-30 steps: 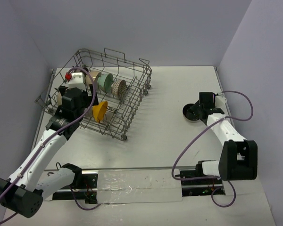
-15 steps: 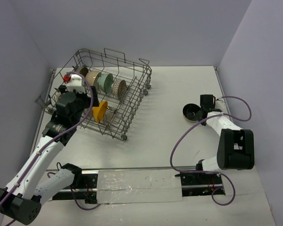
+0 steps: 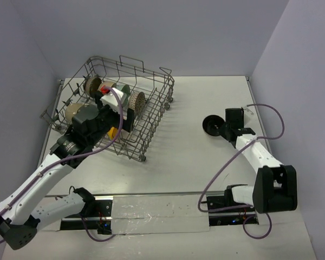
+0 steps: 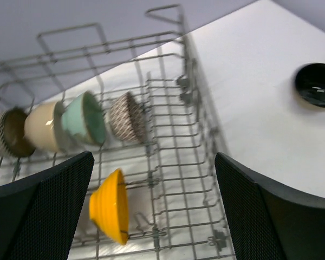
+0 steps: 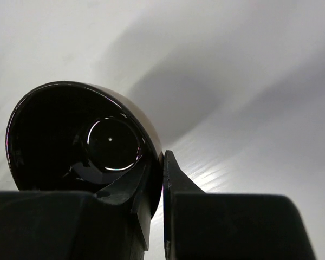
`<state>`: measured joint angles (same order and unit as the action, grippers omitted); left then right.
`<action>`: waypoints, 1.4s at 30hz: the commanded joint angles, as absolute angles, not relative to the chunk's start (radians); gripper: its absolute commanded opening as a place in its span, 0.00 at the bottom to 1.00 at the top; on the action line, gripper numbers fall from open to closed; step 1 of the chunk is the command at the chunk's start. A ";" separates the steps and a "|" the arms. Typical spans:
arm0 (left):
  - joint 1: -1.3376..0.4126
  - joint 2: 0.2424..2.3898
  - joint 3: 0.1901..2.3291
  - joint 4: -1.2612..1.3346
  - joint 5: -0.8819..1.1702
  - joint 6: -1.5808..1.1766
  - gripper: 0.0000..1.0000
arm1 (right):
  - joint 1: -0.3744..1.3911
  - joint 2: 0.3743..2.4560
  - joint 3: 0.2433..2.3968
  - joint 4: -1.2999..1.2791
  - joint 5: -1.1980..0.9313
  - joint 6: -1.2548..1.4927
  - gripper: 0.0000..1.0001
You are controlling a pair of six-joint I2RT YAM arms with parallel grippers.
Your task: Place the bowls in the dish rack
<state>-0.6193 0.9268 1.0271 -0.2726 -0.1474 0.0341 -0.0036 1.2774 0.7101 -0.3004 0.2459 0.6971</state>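
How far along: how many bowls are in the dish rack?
5 clear: brown bowl, cream bowl, green bowl, patterned bowl in the back row; yellow bowl in front. A tan disc beside the left arm may be a sixth.

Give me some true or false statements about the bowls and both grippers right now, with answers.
1. The right gripper is shut on the rim of the black bowl. True.
2. The black bowl is in the dish rack. False: it is outside, to the right of the dish rack.
3. The left gripper holds the yellow bowl. False: it is open and empty above the rack; the yellow bowl stands in the rack.
4. The green bowl stands on edge between the cream bowl and the patterned bowl. True.
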 commanded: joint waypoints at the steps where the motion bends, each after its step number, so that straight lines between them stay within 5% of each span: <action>1: -0.728 0.963 1.136 -0.327 -0.127 0.116 0.99 | 0.115 1.166 0.784 -0.236 0.210 0.612 0.00; 11: -1.047 1.098 1.158 -0.333 -0.055 0.426 0.99 | 0.353 1.078 1.024 -0.392 0.092 0.344 0.00; 19: -1.138 1.181 1.183 -0.391 0.044 0.663 0.97 | 0.494 1.120 1.163 -0.575 0.090 0.244 0.00; 33: -1.172 1.382 1.302 -0.552 0.084 0.759 0.66 | 0.641 1.172 1.224 -0.678 0.109 0.196 0.00; 42: -1.172 1.471 1.350 -0.630 0.063 0.765 0.55 | 0.680 1.183 1.241 -0.696 0.117 0.190 0.00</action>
